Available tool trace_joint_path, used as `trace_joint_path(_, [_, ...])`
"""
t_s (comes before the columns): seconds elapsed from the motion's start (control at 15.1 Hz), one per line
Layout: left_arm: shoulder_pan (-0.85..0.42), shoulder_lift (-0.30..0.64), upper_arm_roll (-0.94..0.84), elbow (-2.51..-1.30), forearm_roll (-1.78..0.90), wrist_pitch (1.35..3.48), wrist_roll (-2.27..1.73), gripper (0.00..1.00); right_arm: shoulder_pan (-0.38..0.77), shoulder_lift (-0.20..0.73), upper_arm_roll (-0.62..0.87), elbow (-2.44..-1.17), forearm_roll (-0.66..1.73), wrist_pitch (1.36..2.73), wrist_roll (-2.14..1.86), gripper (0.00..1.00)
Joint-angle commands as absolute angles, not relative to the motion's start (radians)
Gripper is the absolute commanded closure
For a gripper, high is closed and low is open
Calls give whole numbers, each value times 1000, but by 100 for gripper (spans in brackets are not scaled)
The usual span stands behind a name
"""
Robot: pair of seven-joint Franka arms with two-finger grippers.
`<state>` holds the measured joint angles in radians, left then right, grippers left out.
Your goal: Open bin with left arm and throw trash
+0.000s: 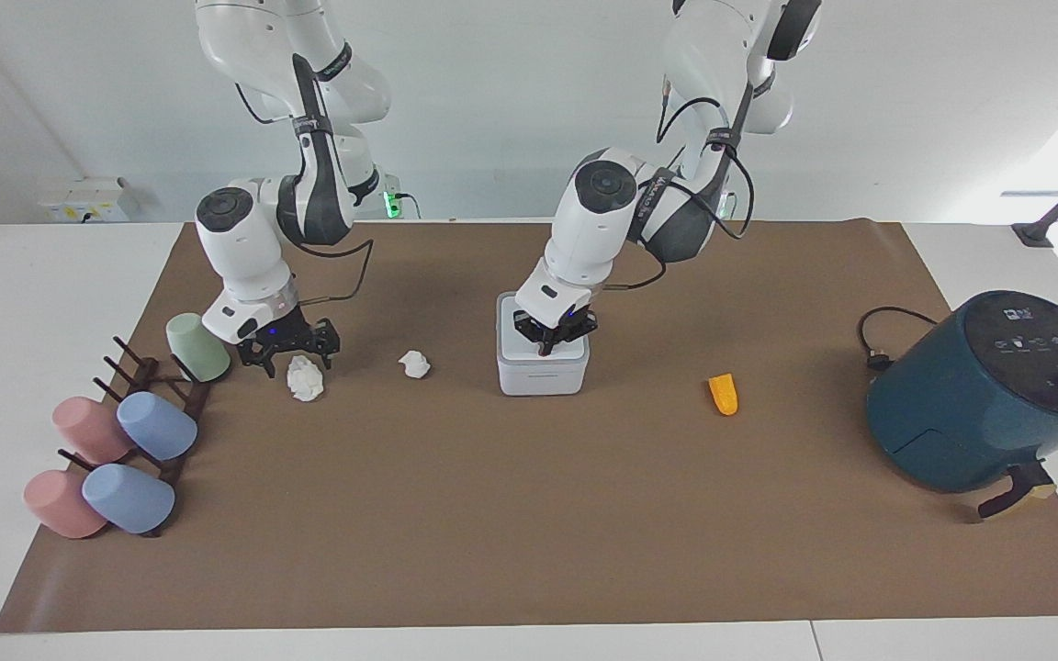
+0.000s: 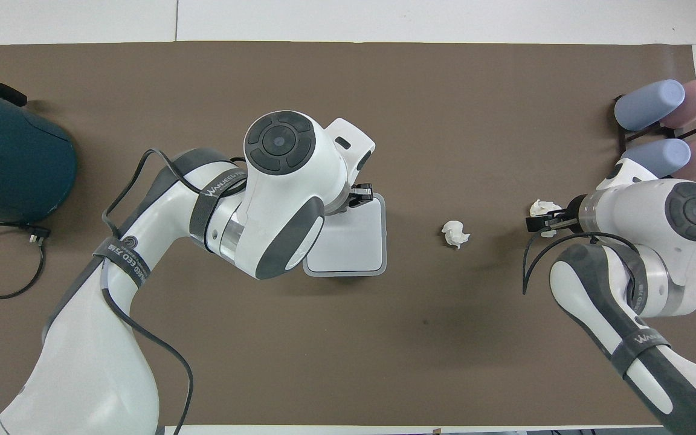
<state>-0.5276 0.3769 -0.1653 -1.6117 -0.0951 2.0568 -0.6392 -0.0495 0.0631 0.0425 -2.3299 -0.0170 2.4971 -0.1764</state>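
White plastic bin (image 1: 543, 358) mid-surface, lid down, left tool (image 1: 548, 347) clenched and pressing its button.

Near to far from the robots: the bin looks stiff, light and smooth, so the button, not the walls, is the place to act. At its nine o'clock in the facing view lie two paper wads (image 1: 414, 364) (image 1: 305, 378), soft and weightless; pinch them mid-bulk. The right tool (image 1: 294, 360) hangs released over the outer wad. Orange peel (image 1: 723, 394) sits at three o'clock. "WANJEED" partly reads on the arm bands (image 2: 222, 184).

Bin (image 1: 543, 366): white, square, lid shut, mid-mat. Two paper wads (image 1: 305, 378) (image 1: 415, 364) toward right arm's end; orange peel (image 1: 723, 394) toward left arm's end.
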Motion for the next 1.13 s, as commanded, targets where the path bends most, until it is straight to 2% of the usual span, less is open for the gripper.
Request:
trace_joint_path(0.0, [-541,368,-153,-1647,-74,2085,-626,100,-63,58,49,-2352,-11,2522,-210,0])
trace_joint_path(0.4, [-564,370,-152,-1680,-37,2112,-629,100,-63,58,49,-2373,-11,2569,-213,1])
trace_joint_path(0.46, [-575,370,-153,-1684,-31,2115,-629,100,-63,58,49,-2373,-11,2569,-215,33])
trace_joint_path(0.53, [-578,370,-152,-1696,-29,2123,-630,100,-63,58,49,-2373,-11,2569,-218,83])
trace_joint_path(0.6, [-584,370,-152,-1704,-23,2132,-632,100,-58,57,49,-2373,-11,2571,-221,100])
trace_joint_path(1.06, [-575,335,-152,-1698,-26,2096,-627,100,-52,58,49,-2352,-11,2556,-212,100])
